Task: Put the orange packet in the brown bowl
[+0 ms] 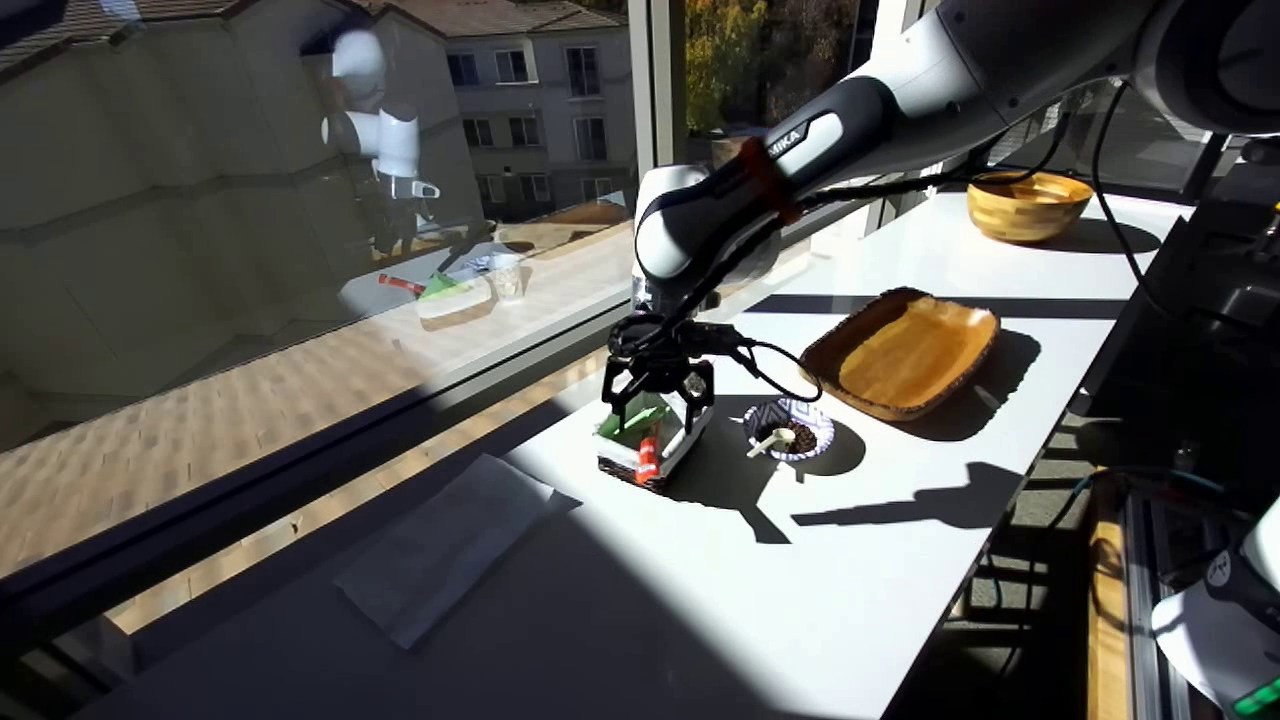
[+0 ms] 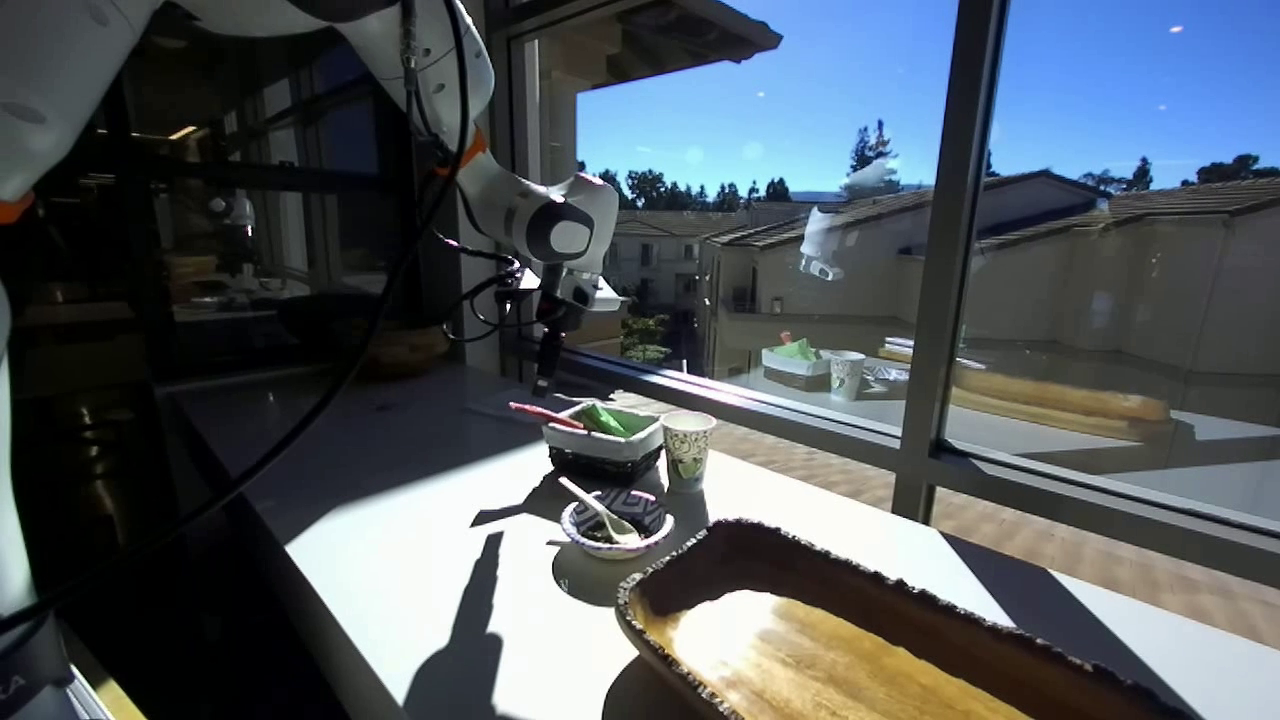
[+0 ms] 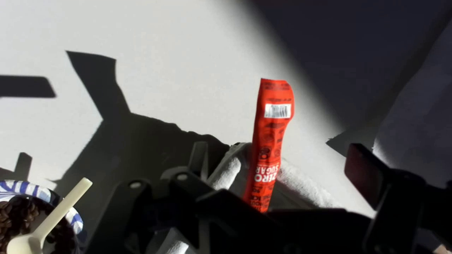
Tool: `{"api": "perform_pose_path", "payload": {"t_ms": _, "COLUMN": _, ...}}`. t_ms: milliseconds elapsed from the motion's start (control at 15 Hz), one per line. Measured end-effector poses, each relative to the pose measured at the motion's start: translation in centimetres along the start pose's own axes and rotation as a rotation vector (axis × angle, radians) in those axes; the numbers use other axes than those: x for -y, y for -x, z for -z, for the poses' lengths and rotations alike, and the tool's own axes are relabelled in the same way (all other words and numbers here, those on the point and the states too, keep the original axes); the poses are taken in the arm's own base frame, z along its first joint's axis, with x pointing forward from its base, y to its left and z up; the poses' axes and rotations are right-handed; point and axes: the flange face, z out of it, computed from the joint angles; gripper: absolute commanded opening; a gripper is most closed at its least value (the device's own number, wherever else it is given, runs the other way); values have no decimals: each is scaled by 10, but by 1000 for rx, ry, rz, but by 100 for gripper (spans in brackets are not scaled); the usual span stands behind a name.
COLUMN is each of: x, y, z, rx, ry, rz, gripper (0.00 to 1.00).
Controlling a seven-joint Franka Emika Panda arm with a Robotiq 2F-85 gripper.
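Observation:
The orange packet (image 1: 648,456) is a narrow reddish-orange stick in a cloth-lined basket (image 1: 628,474). It leans over the basket's rim with one end sticking out, as also seen in an exterior view (image 2: 546,415). In the wrist view the packet (image 3: 269,141) lies between the spread fingers, its lower end hidden by the gripper body. My gripper (image 1: 655,422) is open, pointing down just above the basket, touching nothing that I can make out. The brown bowl (image 1: 912,358) is wide, oblong and wooden, apart from the basket. It shows large in an exterior view (image 2: 820,660).
A green packet (image 2: 612,420) lies in the basket. A paper cup (image 2: 688,452) stands beside it. A small patterned bowl (image 1: 822,430) with dark beans and a spoon sits between basket and brown bowl. A white sheet (image 1: 450,545) lies near the window. A round wooden bowl (image 1: 1030,212) stands farther back.

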Motion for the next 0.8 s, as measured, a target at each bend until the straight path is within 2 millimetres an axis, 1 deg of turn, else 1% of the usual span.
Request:
{"api": "perform_pose_path", "payload": {"t_ms": 67, "x": 1, "y": -2, "z": -3, "rx": 1, "ry": 2, "rz": -2, "gripper": 100}}
{"api": "perform_pose_path", "payload": {"t_ms": 200, "x": 2, "y": -3, "z": -2, "rx": 2, "ry": 3, "rz": -3, "gripper": 100}}
{"api": "perform_pose_path", "payload": {"t_ms": 467, "x": 2, "y": -3, "z": -4, "rx": 18, "ry": 1, "rz": 16, "gripper": 100}}
{"api": "perform_pose_path", "payload": {"t_ms": 600, "x": 2, "y": -2, "z": -10, "rx": 34, "ry": -3, "rz": 27, "gripper": 100}}
{"api": "perform_pose_path", "payload": {"t_ms": 800, "x": 1, "y": -2, "z": -25, "rx": 55, "ry": 7, "rz": 29, "gripper": 100}}
